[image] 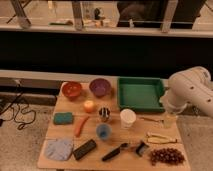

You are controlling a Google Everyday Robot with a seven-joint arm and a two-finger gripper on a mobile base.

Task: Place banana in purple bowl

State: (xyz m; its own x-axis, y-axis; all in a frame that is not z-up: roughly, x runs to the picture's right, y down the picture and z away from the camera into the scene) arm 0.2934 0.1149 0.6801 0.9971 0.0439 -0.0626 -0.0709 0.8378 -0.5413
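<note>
The banana [160,139] is slim and pale yellow and lies flat near the table's right edge, just above the grapes. The purple bowl [100,87] stands at the back of the table, right of the orange-red bowl [72,90], and looks empty. My white arm comes in from the right. My gripper [170,120] hangs off its end over the table's right edge, a little behind and above the banana and far right of the purple bowl. It holds nothing that I can see.
A green tray [123,95] sits back right. Between bowl and banana stand a round yellow-orange fruit [89,106], metal cup [104,114], white cup [128,118] and blue cup [103,131]. Also a carrot-like stick [81,126], teal sponge [63,118], grey cloth [59,149], dark grapes [166,156].
</note>
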